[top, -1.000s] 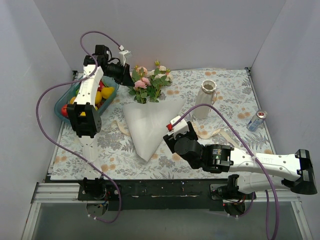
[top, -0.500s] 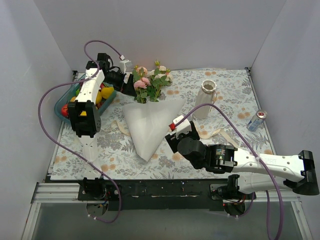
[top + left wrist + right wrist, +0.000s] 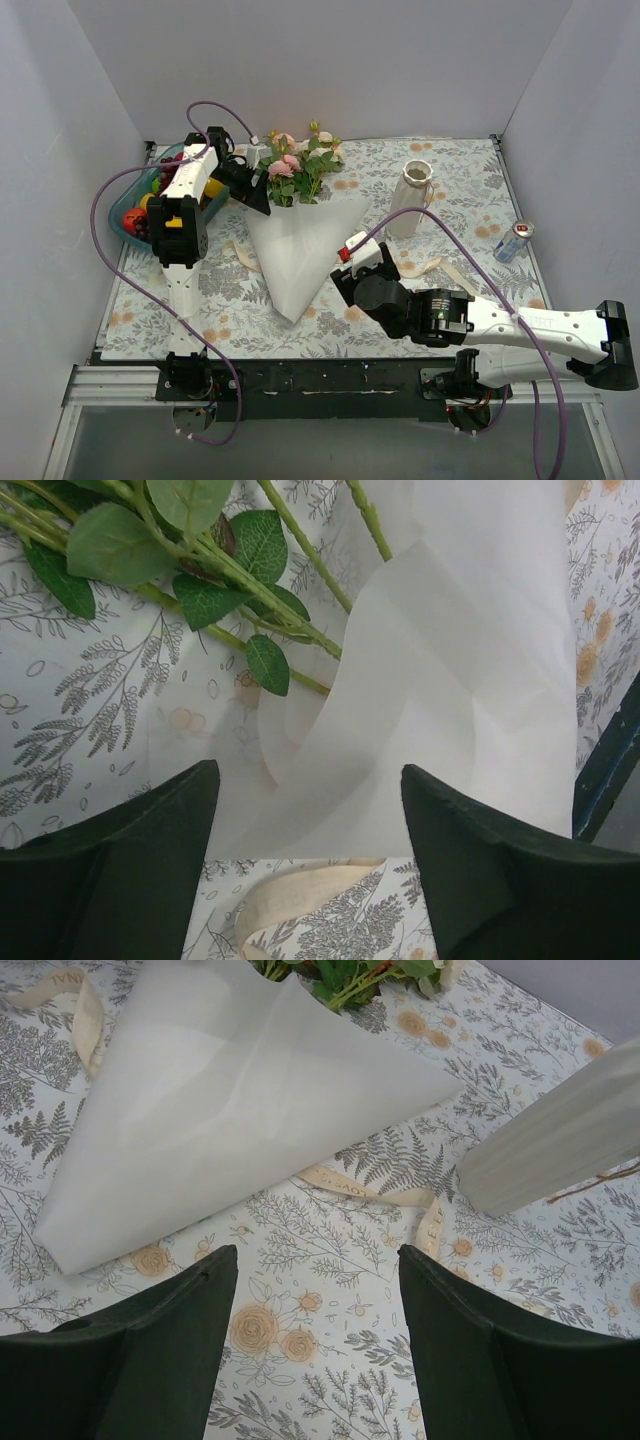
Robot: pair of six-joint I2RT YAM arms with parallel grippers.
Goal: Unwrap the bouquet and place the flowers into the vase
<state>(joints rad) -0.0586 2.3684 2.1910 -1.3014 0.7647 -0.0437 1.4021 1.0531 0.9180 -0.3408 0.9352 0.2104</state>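
The bouquet lies in the middle of the floral cloth as a white paper cone (image 3: 300, 250) with its tip toward me. The flowers (image 3: 298, 165), pink and cream roses with green leaves, stick out of its far end. My left gripper (image 3: 260, 203) hovers open over the cone's far-left corner. In the left wrist view the paper (image 3: 450, 680) and green stems (image 3: 300, 630) lie beyond the open gripper (image 3: 308, 780), and nothing is held. My right gripper (image 3: 343, 272) is open just right of the cone. The right wrist view shows bare cloth between that gripper's (image 3: 315, 1255) fingers. The white ribbed vase (image 3: 410, 200) stands upright at the back right.
A blue tray of fruit (image 3: 127, 220) sits at the far left, behind the left arm. A silver can (image 3: 513, 240) stands near the right wall. Loose cream ribbon (image 3: 240, 255) trails on the cloth left of the cone, and more ribbon (image 3: 370, 1192) lies between cone and vase.
My left gripper has opened and swung from beside the flower heads toward me, down to the cone's far-left corner. The right arm has barely shifted.
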